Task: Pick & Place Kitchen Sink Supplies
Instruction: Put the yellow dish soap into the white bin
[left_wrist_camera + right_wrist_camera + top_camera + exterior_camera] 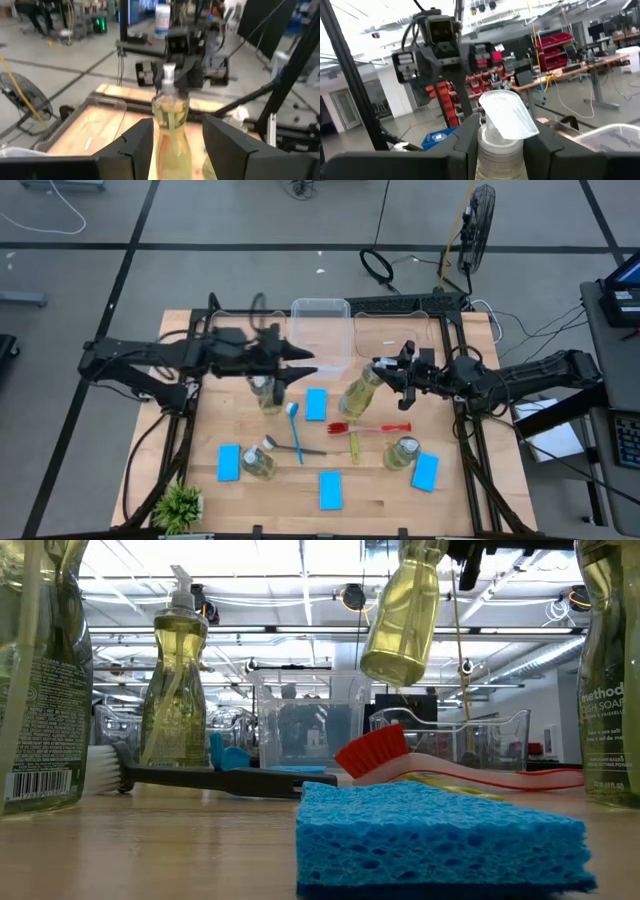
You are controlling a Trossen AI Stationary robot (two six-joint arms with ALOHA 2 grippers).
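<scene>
My right gripper [385, 370] is shut on one clear bottle of yellow-green liquid [360, 392], which shows in the air in the low view [405, 615]. My left gripper [303, 366] is open and hovers left of that bottle, above a second bottle [265, 392] that stands on its base. Its spread fingers frame the held bottle [170, 120] from a distance. Two more bottles [258, 462] [402, 452] stand near the front. Blue sponges [316, 404] [228, 462] [331, 489] lie flat. Blue [296, 430], red [370, 427] and yellow-green [354, 447] brushes lie mid-table. My right gripper pinches the bottle's neck [500, 145] between its two fingers, just under the white pump top [507, 117]. The fingers come from the table's right side. The bottle is lifted clear of the table and hangs tilted, with its base [395, 670] lowest.
Three clear plastic bins [320, 315] [400, 330] sit at the table's far edge. A small green plant [180, 505] stands at the near left corner. A fourth sponge [425, 471] lies near right. A large sponge [440, 840] fills the low view's foreground.
</scene>
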